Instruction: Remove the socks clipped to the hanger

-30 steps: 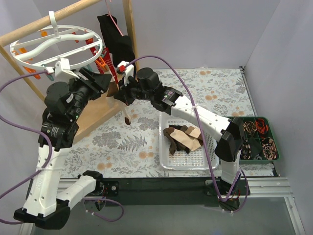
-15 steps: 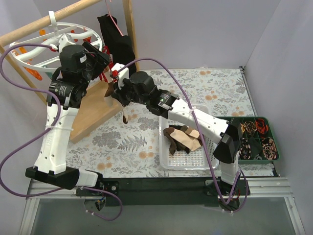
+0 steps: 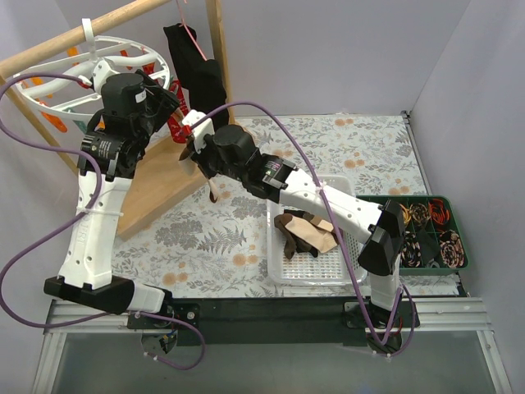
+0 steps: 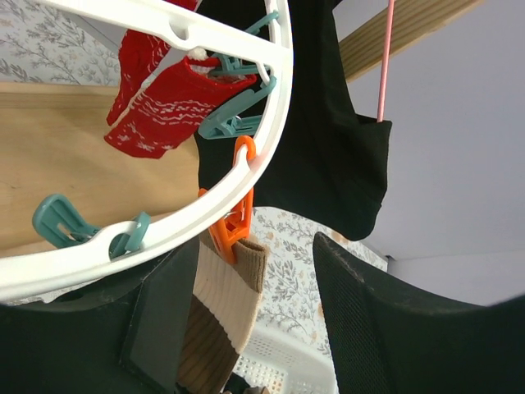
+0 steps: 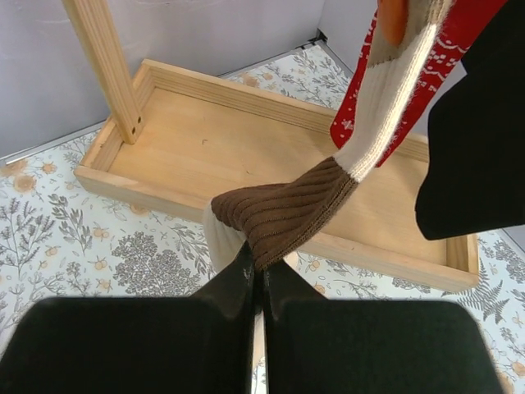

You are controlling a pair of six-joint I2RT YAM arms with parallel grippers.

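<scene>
socks [image 3: 308,231] in white basket [image 3: 320,267] | right claw [image 5: 256,264] clamped on brown-tan sock [image 5: 283,205] | left claw [image 4: 250,279] agape at orange clip [image 4: 234,223]

Pinched in the matt black jaws of the right gripper [image 5: 257,275], the sock [image 5: 287,209] is ribbed knit cloth, brown and cream. Above the jaws of the left gripper [image 4: 262,263], the hanger [image 4: 176,220] is smooth, glossy white plastic, its clips [image 4: 234,226] glossy orange and teal plastic. Beyond the right jaws, the rack base [image 5: 205,148] is pale matt wood.
</scene>
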